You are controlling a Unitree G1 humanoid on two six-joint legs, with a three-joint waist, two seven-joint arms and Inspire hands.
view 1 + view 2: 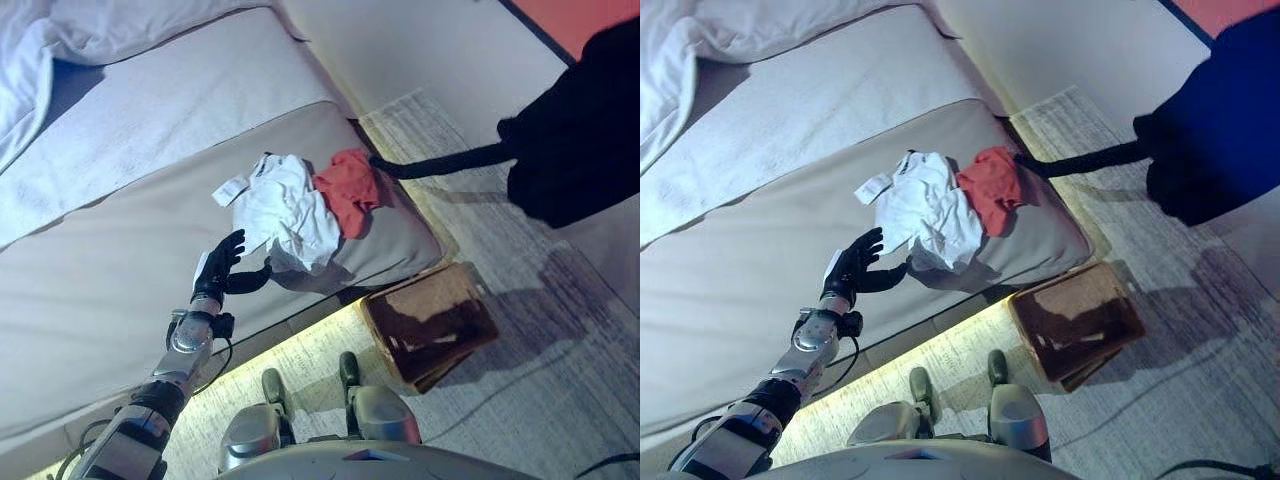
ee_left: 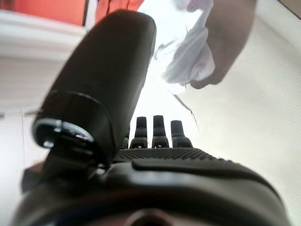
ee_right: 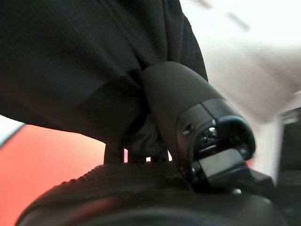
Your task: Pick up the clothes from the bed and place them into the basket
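A white garment (image 1: 285,210) and a red garment (image 1: 349,188) lie crumpled together near the bed's corner. My left hand (image 1: 218,268) is open over the mattress just left of the white garment, fingers straight; the left wrist view shows the hand (image 2: 160,165) with the white garment (image 2: 188,61) past its fingers. A black garment (image 1: 580,130) hangs in the air at the upper right, one sleeve trailing down to the bed's edge by the red garment. In the right wrist view my right hand (image 3: 141,188) is closed on this black cloth (image 3: 84,61). A brown basket (image 1: 430,322) stands on the floor below the bed's corner.
The grey mattress (image 1: 90,290) stretches left of the clothes, with white bedding (image 1: 100,30) at the far end. A pale rug (image 1: 540,360) lies under and beside the basket. An orange wall panel (image 1: 570,20) shows at the top right.
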